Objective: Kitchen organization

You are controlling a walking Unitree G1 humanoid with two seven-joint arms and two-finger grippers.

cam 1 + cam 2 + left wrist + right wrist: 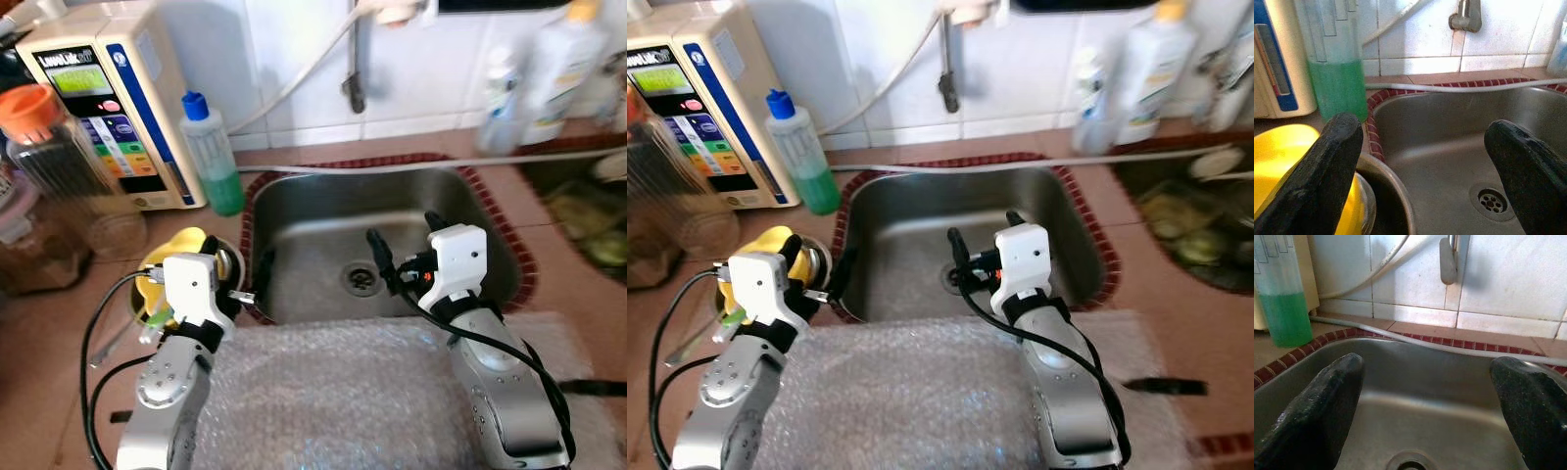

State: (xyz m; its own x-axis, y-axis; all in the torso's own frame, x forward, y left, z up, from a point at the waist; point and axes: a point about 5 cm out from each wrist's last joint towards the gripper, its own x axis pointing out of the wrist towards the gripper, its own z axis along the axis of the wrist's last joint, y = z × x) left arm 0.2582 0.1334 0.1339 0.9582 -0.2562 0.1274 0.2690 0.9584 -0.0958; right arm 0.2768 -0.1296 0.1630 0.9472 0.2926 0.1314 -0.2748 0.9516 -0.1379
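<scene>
Both arms are reaching forward over a sheet of bubble wrap (343, 392) that is lying along the counter's front edge, just before the steel sink (304, 211). The right gripper (404, 245) is hanging over the sink basin above the drain (360, 278), its two black fingers (1317, 416) spread wide and holding nothing. The left gripper (1425, 171) is hovering at the sink's left rim, fingers likewise wide apart and empty, one finger (1317, 171) sitting over a yellow object (181, 245) that is resting in a metal bowl (1393, 196) on the counter beside the sink. A bottle of green liquid (213, 157) is standing at the sink's back left corner, next to a water purifier unit (108, 98).
</scene>
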